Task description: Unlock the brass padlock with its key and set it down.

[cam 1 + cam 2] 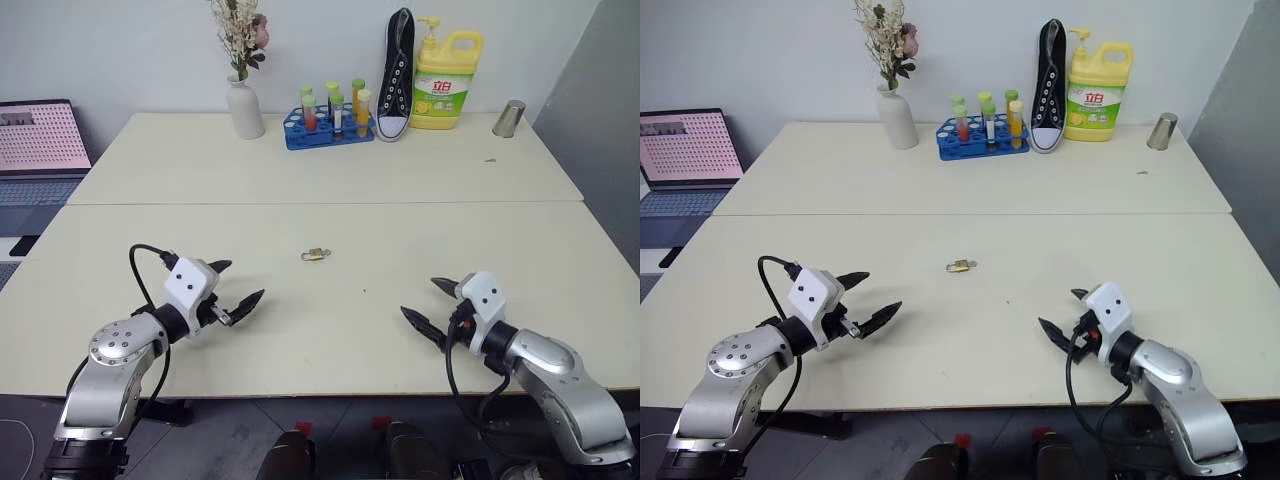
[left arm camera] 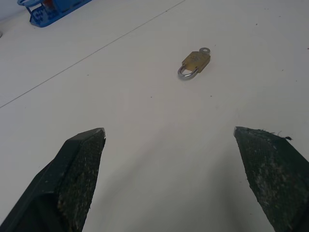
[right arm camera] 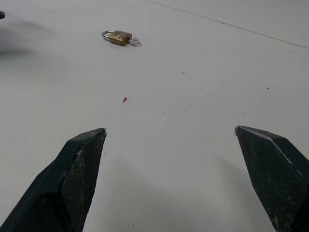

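The brass padlock lies flat on the cream table, about midway between my two arms and a little farther out. Its silvery shackle looks closed, and a small silver key sticks out of the body's end. My left gripper hovers open over the table to the padlock's near left, nothing between its fingers. My right gripper is open too, near right of the padlock, pointing toward it. Both wrist views show the padlock ahead of the spread black fingertips.
Along the table's far edge stand a white vase with flowers, a blue rack of tubes, a black sneaker, a yellow detergent bottle and a metal cup. A laptop sits off the left side.
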Available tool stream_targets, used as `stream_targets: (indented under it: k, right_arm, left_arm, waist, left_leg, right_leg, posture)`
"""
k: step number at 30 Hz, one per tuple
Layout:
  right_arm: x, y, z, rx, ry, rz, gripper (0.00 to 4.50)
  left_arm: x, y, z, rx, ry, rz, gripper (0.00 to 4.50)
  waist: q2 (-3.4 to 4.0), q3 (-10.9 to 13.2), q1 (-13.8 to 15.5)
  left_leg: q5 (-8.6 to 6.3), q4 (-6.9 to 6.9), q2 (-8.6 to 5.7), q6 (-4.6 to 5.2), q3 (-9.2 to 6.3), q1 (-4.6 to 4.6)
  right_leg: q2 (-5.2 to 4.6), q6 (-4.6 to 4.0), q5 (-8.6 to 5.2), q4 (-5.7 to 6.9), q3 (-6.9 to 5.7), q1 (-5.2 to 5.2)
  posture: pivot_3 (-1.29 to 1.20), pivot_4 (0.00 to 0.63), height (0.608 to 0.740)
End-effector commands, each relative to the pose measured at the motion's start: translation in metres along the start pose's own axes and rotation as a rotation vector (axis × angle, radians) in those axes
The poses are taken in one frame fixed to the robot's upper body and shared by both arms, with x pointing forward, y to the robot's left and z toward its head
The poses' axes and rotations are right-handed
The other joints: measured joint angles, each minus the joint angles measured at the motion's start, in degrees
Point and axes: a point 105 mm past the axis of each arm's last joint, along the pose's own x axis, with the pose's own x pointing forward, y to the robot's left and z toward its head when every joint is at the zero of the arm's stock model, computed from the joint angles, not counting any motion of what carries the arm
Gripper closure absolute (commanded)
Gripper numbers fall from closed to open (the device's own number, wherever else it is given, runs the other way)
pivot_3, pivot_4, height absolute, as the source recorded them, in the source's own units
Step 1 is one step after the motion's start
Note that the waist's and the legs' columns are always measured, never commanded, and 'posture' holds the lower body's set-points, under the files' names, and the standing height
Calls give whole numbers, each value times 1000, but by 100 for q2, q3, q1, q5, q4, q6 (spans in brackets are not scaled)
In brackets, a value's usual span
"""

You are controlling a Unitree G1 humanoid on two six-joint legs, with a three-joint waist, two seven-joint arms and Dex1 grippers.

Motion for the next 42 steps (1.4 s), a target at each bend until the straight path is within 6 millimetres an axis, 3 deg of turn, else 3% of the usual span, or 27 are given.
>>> stream_targets:
  k: [1,6,20,26,30,42]
  right_arm:
    - [1,2,18,-39,-54,31,23]
    - [2,3,18,-30,-37,46,23]
    - [12,11,27,-30,-57,92,23]
    - [18,18,31,0,-49,125,23]
    - [20,24,41,33,-18,140,23]
    - [15,35,68,82,28,143,23]
  left_arm:
    - [-1,-6,11,26,-42,-19,0]
    - [2,-3,7,36,-4,5,0]
    - [6,-13,27,22,-146,-68,0]
    - [33,-8,31,60,-145,-96,0]
    - [63,-4,35,92,-129,-166,0]
    - [136,-2,24,103,37,-384,0]
  waist:
    - [-1,0,-1]
    - [-3,2,9]
    - [-5,2,8]
    - [-5,3,27]
    - [-6,3,20]
    - [-14,6,15]
  left_leg:
    - [0,0,0,0,-1,0]
    - [0,0,-1,0,-3,-3]
    - [0,1,0,-1,-3,-7]
    - [1,10,-4,-1,-12,-20]
    - [1,13,-6,-2,-14,-25]
    - [2,24,-13,-1,-25,-57]
  right_leg:
    - [0,0,0,0,-1,0]
    - [0,0,0,-1,-4,0]
    - [-1,0,0,-1,-5,-4]
    - [-1,0,1,-1,-18,-6]
    - [-1,0,1,0,-20,-11]
    - [-2,0,2,3,-34,-30]
  posture:
    - [0,150,740]
    - [0,150,740]
    - [0,150,740]
    - [0,150,740]
    - [0,150,740]
    - [0,150,740]
